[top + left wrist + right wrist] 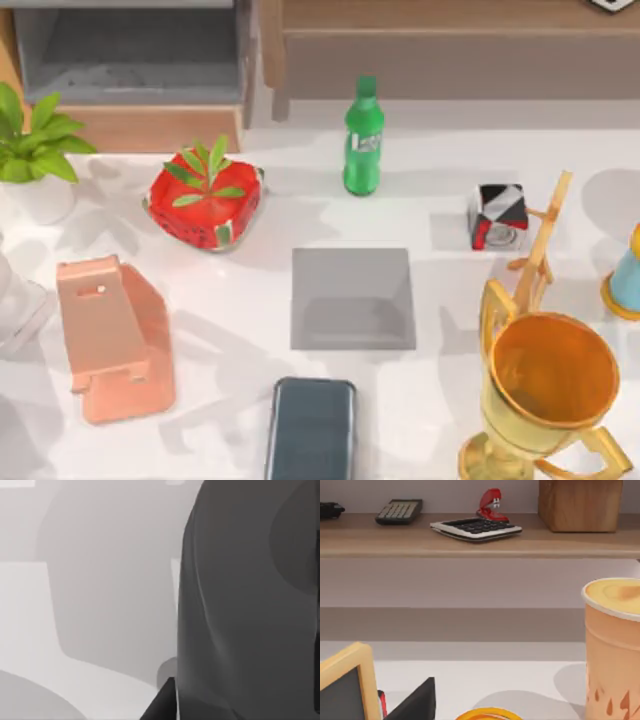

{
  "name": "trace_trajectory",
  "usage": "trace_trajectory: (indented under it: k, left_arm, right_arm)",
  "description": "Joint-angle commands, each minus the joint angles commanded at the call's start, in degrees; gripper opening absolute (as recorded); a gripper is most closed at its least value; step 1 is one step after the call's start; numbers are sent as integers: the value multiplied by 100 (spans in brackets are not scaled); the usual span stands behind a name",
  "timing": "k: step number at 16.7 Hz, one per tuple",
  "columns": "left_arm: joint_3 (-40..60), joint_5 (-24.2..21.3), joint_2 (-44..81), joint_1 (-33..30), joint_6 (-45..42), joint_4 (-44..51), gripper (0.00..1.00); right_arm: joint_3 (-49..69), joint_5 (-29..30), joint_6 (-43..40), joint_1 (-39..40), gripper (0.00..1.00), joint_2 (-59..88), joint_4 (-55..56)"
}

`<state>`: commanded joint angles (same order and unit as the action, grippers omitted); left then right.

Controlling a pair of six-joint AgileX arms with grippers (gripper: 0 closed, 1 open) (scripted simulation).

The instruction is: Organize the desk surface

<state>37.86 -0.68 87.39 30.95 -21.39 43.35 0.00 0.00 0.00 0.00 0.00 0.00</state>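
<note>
White and smooth, the desk surface spreads wide under everything and fills most of the top view, with brown wooden furniture along its far edge. Lots of things sit on it: a small grey square mat in the middle, a green plastic bottle standing up behind the mat, a red watermelon-print box with green leaves to the left, a pink phone stand lying near the left side, and a dark flat phone at the near edge. On the right stand a shiny gold trophy cup, a thin wooden easel and a small black, white and red cube. A potted green plant sits at the far left. I cannot tell if my left or right fingers are apart or together. The left wrist view is just grey shapes up close. The right wrist view looks past an orange paper cup to a wooden shelf with a calculator and a red stapler. I think the tall bottle and trophy could tip over if an arm bumps them, because things stand close together on the right.
</note>
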Motion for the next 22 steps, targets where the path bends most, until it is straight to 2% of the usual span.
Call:
trace_trajectory:
  k: [5, 10, 17, 19, 22]
  left_arm:
    - [569, -153, -557, -161, -201, 1108, 0]
    - [1608, 96, -836, -51, 95, 2261, 0]
    - [1744, 122, -819, -44, 153, 2386, 0]
    - [2043, 111, -860, -246, 364, 2420, 0]
    - [2831, 75, -810, -869, 933, 2480, 0]
  right_arm:
    - [0, 0, 0, 0, 100, 0, 0]
    - [0, 0, 0, 0, 100, 0, 0]
    - [0, 0, 0, 0, 100, 0, 0]
    - [0, 0, 0, 0, 100, 0, 0]
    - [0, 0, 0, 0, 100, 0, 0]
